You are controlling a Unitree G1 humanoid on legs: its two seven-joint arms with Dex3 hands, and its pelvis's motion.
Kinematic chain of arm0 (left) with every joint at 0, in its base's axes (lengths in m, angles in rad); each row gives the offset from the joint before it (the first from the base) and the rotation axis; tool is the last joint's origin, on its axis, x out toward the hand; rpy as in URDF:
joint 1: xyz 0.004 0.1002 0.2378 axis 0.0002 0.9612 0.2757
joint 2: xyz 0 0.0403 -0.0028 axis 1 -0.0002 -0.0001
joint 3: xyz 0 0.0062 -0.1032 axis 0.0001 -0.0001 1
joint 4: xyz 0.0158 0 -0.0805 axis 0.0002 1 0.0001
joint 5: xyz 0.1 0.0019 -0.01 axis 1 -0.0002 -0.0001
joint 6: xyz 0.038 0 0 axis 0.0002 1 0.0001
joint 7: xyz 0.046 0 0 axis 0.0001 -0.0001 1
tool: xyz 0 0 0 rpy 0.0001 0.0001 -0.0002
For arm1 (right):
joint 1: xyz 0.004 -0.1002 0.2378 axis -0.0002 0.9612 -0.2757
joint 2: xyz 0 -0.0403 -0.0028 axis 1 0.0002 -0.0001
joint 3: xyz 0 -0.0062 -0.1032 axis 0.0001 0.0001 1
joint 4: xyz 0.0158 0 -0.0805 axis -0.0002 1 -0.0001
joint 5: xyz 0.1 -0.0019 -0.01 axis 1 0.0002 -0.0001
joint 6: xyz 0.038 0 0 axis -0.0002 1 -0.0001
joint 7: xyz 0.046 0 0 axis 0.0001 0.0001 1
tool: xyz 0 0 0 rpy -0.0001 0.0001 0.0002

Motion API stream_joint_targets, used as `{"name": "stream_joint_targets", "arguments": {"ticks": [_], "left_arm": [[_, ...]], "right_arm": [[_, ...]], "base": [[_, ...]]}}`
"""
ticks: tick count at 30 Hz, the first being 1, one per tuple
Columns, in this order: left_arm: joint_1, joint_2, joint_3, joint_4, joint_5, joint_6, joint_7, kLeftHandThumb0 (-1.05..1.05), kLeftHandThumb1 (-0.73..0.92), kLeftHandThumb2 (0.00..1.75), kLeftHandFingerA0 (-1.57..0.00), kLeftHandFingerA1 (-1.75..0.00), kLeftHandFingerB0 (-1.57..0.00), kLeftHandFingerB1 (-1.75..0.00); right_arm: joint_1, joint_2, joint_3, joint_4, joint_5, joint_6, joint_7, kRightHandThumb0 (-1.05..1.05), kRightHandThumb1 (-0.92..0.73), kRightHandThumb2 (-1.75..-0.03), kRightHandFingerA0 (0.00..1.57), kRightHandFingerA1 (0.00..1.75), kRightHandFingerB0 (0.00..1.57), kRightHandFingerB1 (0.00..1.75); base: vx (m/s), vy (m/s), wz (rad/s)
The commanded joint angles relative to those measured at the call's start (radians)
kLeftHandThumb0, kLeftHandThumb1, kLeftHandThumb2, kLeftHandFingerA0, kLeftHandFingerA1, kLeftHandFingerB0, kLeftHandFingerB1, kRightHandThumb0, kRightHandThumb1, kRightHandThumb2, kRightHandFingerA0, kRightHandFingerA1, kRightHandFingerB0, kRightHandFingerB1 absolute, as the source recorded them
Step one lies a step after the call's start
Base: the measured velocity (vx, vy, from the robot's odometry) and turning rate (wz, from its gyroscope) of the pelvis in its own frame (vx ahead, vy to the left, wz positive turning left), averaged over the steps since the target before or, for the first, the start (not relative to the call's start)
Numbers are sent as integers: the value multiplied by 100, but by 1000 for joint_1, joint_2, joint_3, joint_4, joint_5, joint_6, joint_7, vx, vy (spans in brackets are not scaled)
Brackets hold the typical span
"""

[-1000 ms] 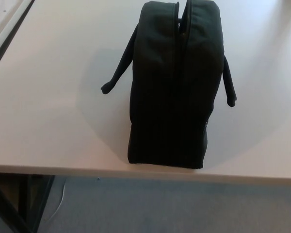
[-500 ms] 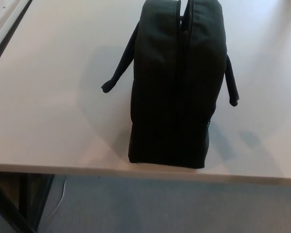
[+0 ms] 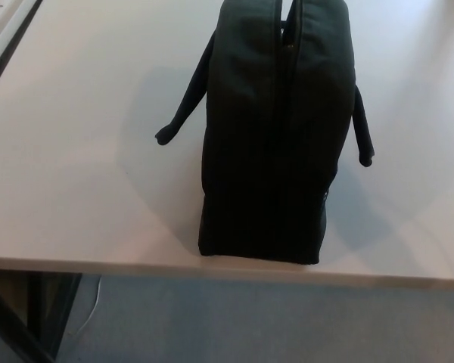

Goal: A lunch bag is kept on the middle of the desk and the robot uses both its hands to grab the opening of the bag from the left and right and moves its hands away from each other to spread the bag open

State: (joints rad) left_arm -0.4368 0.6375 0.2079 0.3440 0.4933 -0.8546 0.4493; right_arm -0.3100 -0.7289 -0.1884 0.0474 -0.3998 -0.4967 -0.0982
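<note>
Floor: grey carpet lies nearest below me, with a dark desk leg at lower left.
Desk edge: the pale, smooth desk top ends just in front of the bag's near end.
Bag: the black fabric lunch bag stands upright at the middle of the desk, its zip seam running away from me, parted only slightly at the far end.
Straps: one black strap hangs out on my left, another on my right.
My hands: only a dark fingertip of my left one shows, at the left edge, so I cannot tell how my fingers are set.
Change: the whole view has drifted a little since a second ago; the bag has not moved on the desk.
Far left: a dark strip borders the desk.
</note>
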Motion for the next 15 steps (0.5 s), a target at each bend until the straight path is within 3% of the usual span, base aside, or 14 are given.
{"name": "stream_joint_targets", "arguments": {"ticks": [1, 4, 8, 9, 10, 15], "left_arm": [[-125, 64, -244, 261, 429, 4, 271, -16, 45, 56, -52, -38, -43, -36], [-170, 63, -349, 345, 474, -12, 275, -11, 54, 57, -50, -37, -45, -35], [-243, 52, -537, 410, 635, -2, 446, -20, 56, 62, -46, -38, -46, -38], [-254, 46, -561, 415, 655, 5, 459, -17, 59, 62, -46, -37, -42, -36], [-268, 41, -603, 416, 686, 21, 478, -16, 59, 61, -45, -36, -38, -35], [-324, 6, -695, 407, 713, 65, 476, -13, 60, 62, -45, -36, -42, -35]], "right_arm": [[-146, -93, 169, 160, -151, -15, 152, -45, -49, -80, 44, 50, 40, 47], [-212, -100, 229, 197, -205, 14, 186, -48, -51, -82, 41, 49, 45, 49], [-313, -89, 307, 287, -276, 19, 183, -47, -51, -83, 43, 50, 46, 50], [-330, -84, 317, 305, -282, 18, 181, -40, -62, -59, 50, 38, 53, 37], [-356, -75, 333, 319, -289, 30, 192, -47, -52, -83, 43, 51, 44, 50], [-472, -41, 384, 393, -308, 67, 197, -46, -50, -81, 42, 50, 44, 49]], "base": [[0, 0, 0], [0, 0, 0], [0, 0, 0], [0, 0, 0], [0, 0, 0], [0, 0, 0]]}}
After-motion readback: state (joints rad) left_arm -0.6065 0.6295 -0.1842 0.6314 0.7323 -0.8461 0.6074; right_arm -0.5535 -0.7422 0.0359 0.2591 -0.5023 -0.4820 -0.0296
